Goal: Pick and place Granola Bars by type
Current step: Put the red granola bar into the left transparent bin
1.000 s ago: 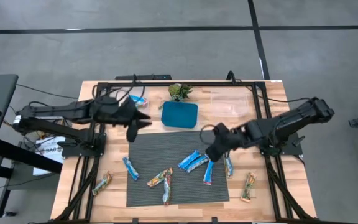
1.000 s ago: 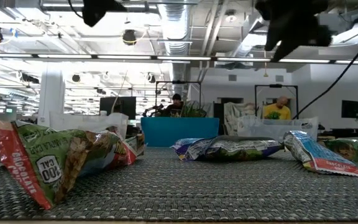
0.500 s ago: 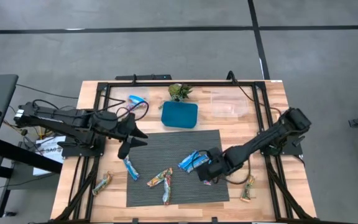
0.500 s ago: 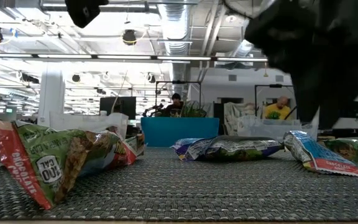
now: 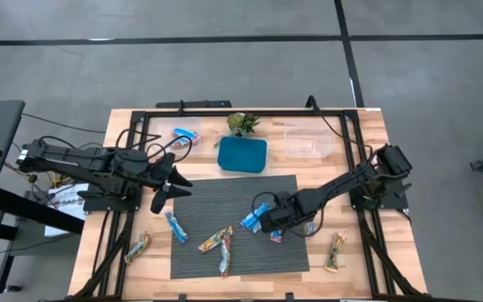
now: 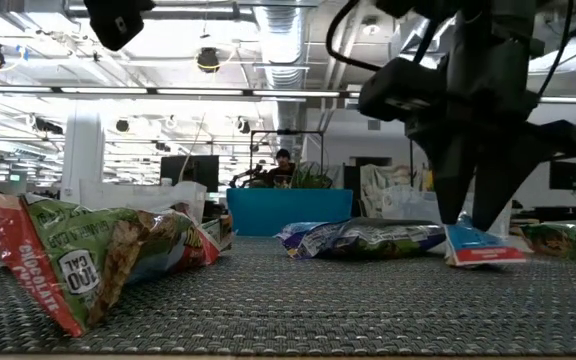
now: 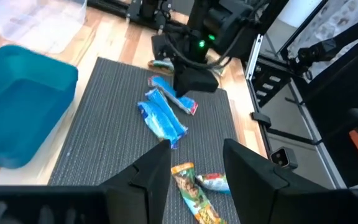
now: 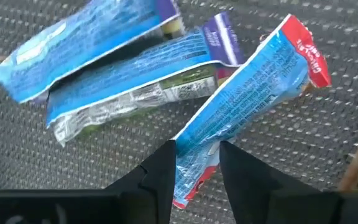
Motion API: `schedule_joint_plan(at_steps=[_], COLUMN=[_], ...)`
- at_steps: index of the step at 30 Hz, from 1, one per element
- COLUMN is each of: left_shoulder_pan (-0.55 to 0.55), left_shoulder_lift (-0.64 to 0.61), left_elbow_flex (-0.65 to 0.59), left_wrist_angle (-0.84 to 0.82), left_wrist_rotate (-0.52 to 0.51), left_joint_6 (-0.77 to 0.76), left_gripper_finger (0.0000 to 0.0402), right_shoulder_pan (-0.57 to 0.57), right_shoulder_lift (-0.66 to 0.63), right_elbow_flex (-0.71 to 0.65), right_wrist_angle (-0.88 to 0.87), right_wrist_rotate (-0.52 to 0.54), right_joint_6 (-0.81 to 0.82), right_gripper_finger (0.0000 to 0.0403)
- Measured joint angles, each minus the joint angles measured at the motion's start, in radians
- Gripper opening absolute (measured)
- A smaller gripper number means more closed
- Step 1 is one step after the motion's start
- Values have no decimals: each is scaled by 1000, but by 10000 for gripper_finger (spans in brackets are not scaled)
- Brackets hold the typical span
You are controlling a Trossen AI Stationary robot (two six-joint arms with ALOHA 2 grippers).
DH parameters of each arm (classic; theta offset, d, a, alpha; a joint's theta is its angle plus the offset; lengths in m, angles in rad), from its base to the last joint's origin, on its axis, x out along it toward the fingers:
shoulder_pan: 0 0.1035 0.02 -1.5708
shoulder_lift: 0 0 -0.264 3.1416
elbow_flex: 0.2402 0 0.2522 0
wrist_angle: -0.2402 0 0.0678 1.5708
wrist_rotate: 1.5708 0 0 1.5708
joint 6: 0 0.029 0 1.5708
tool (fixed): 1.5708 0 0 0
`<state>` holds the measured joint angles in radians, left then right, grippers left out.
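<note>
We see the right gripper (image 5: pixel 277 225) low on the dark mat (image 5: pixel 225 195), its fingers (image 8: pixel 160 168) part open on either side of one blue bar with a red end (image 8: pixel 241 106). We judge the biggest risk here to be a poor pinch: the fingers sit near one end of the bar, not its middle, so the slick wrapper could slide out or swing when lifted. Next, two more blue bars (image 8: pixel 135 81) lie just beside it, one touching or nearly so, and the fingers could drag or catch a neighbour. A smaller risk is a type mix-up, since the tan-green bars (image 5: pixel 216 242) lie on the same mat.

The left gripper (image 5: pixel 164 195) hangs above the mat's left edge with its fingers spread and empty, near a lone blue bar (image 5: pixel 176 226).

Other bars are scattered: one tan (image 5: pixel 137 247) on the bare desk (image 5: pixel 367 134) at front left, one (image 5: pixel 335 250) at front right, one blue (image 5: pixel 186 133) at the back near the blue dish (image 5: pixel 242 154).

From above, the right arm hides the bar it is reaching for, and we cannot tell whether the fingers already press the wrapper. In the low view the gripper blocks only part of that bar.
</note>
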<state>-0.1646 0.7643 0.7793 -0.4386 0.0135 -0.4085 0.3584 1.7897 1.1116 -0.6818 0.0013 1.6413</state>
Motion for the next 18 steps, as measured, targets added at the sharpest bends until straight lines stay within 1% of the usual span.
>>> schedule_joint_plan(at_steps=[12, 18], left_shoulder_pan=[0, 0], left_shoulder_lift=[2, 2], left_elbow_flex=[0, 0], left_wrist_angle=[12, 11], left_wrist_rotate=[0, -1], left_joint_6=[-6, -6], left_gripper_finger=[139, 139], right_shoulder_pan=[-14, -14], right_shoulder_lift=[0, 0], right_elbow_flex=[-5, -5], right_wrist_angle=[25, 156], right_wrist_rotate=[-2, -3], right_joint_6=[-45, -69], right_gripper_finger=[118, 118])
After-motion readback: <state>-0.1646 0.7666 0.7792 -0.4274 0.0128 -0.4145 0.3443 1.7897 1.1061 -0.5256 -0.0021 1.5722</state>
